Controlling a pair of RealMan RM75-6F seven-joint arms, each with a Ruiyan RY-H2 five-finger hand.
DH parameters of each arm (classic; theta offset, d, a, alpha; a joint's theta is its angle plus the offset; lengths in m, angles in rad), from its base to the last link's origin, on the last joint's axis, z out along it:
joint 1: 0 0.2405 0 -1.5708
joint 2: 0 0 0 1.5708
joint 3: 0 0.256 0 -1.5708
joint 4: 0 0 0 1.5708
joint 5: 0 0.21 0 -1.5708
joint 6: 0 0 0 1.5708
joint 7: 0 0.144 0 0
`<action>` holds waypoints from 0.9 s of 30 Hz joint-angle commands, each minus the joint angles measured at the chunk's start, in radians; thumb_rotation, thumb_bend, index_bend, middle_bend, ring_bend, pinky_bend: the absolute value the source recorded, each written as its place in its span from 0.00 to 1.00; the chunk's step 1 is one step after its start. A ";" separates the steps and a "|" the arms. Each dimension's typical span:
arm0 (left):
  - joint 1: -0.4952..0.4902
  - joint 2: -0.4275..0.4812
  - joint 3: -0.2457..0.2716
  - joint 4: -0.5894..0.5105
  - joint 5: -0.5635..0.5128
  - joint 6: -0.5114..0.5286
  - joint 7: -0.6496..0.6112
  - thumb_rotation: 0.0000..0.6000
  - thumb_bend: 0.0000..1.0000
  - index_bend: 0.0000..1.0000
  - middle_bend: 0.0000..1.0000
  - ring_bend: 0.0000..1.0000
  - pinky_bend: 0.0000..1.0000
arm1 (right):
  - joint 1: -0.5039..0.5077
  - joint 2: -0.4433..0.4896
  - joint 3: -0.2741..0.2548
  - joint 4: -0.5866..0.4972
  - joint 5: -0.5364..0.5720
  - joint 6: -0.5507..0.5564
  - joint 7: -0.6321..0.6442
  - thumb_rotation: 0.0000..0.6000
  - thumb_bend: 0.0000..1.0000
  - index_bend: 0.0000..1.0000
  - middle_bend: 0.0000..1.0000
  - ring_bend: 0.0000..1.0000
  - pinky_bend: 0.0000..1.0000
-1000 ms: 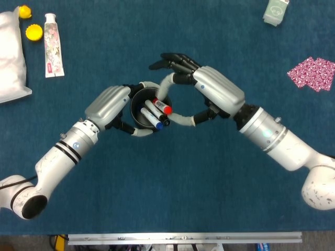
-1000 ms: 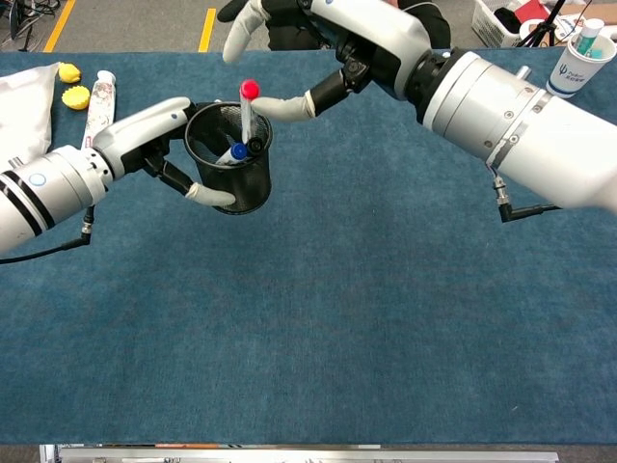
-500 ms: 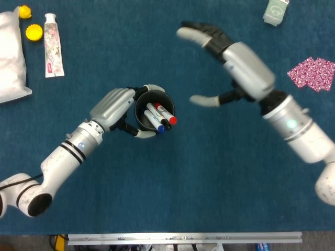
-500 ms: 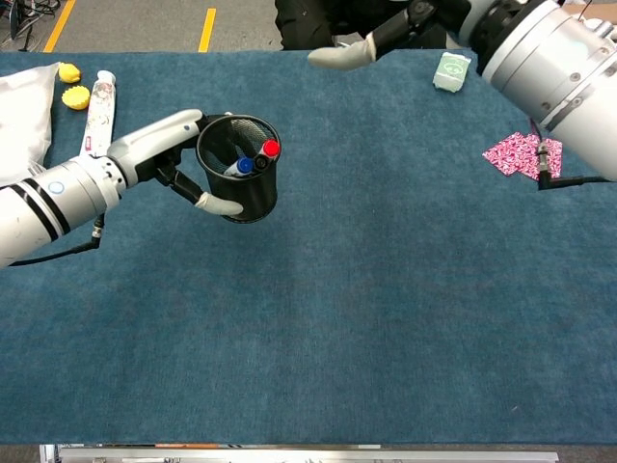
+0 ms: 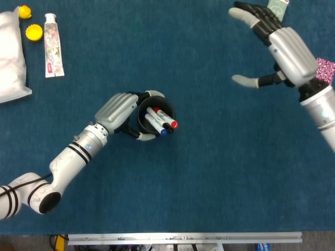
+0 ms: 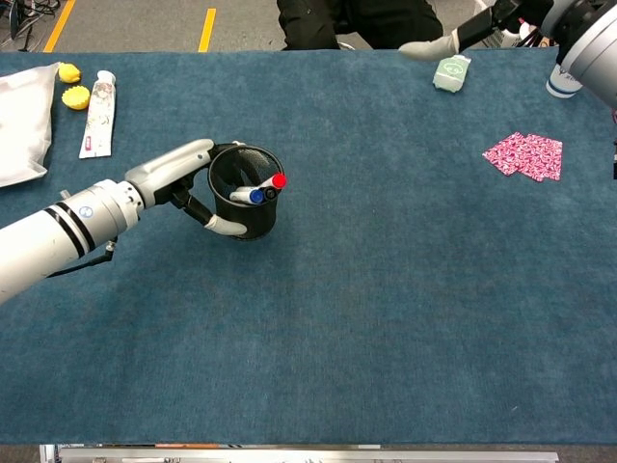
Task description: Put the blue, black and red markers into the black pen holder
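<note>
The black mesh pen holder (image 5: 155, 103) (image 6: 245, 220) is being lowered upright, just above the blue table, left of centre. Inside it lean the red marker (image 5: 167, 118) (image 6: 277, 180), the black marker (image 5: 166, 125) (image 6: 269, 194) and the blue marker (image 5: 156, 125) (image 6: 248, 196), caps up and tipped to the right. My left hand (image 5: 118, 111) (image 6: 183, 172) grips the holder from its left side, thumb and fingers wrapped around the wall. My right hand (image 5: 277, 44) is raised at the far right with fingers spread and nothing in it; the chest view shows only its thumb (image 6: 429, 45) at the top edge.
A pink patterned packet (image 6: 523, 155) (image 5: 325, 68) lies at the right. A small green box (image 6: 450, 72) (image 5: 276, 8) sits at the back right, a cup (image 6: 563, 79) beyond it. At the back left lie a tube (image 5: 53, 45), yellow caps (image 5: 33, 32) and a white bag (image 5: 10, 57).
My right hand let go of the red marker, which dropped into the holder, then withdrew up and to the right. My left hand lowered the holder towards the table.
</note>
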 commanded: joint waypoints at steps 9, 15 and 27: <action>-0.003 -0.054 0.024 0.092 0.013 -0.030 -0.052 0.95 0.14 0.20 0.37 0.29 0.25 | -0.018 0.010 -0.008 0.021 -0.003 0.001 -0.017 1.00 0.11 0.11 0.06 0.00 0.00; -0.006 -0.037 0.032 0.084 0.027 -0.038 -0.064 0.81 0.14 0.02 0.15 0.10 0.19 | -0.022 0.011 -0.006 0.022 -0.003 0.001 -0.020 1.00 0.11 0.11 0.06 0.00 0.00; 0.014 0.080 0.049 -0.002 0.051 0.007 -0.006 0.81 0.14 0.00 0.07 0.05 0.17 | -0.050 0.031 -0.022 0.038 -0.005 0.020 -0.092 1.00 0.12 0.12 0.06 0.00 0.00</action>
